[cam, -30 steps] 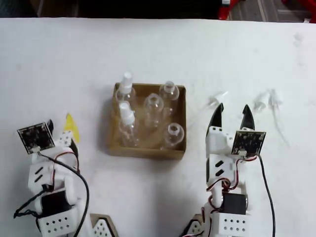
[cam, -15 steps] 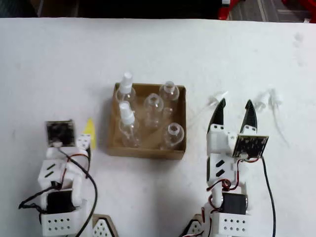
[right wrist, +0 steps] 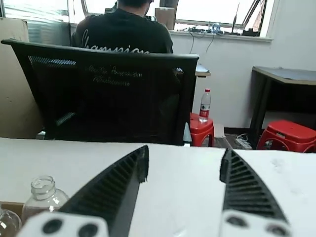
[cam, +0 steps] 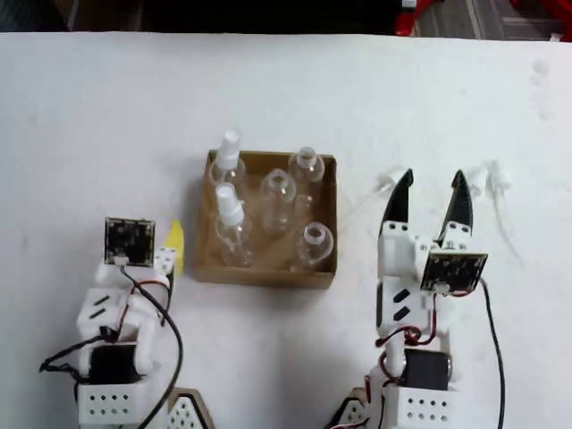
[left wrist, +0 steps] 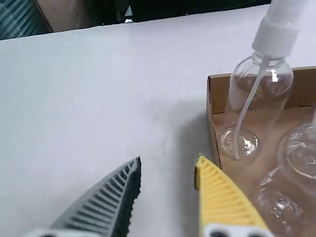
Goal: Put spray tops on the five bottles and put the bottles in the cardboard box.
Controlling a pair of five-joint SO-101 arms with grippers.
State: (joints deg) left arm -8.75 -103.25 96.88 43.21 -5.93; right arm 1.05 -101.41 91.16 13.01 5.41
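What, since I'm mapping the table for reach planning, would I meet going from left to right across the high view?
left gripper → cardboard box → right gripper → loose spray top

Clear, glossy plastic bottles (cam: 278, 192) in a matt cardboard box (cam: 268, 273) — smooth white table (cam: 107, 107).

A plain white tabletop (cam: 286, 89) fills the foreground. Behind it stands a black mesh office chair (right wrist: 118, 94) with a low red plastic stool (right wrist: 201, 129) beside it. A dark desk (right wrist: 289, 76) stands at the white wall (right wrist: 296, 29). Bright windows (right wrist: 212, 10) give daylight.
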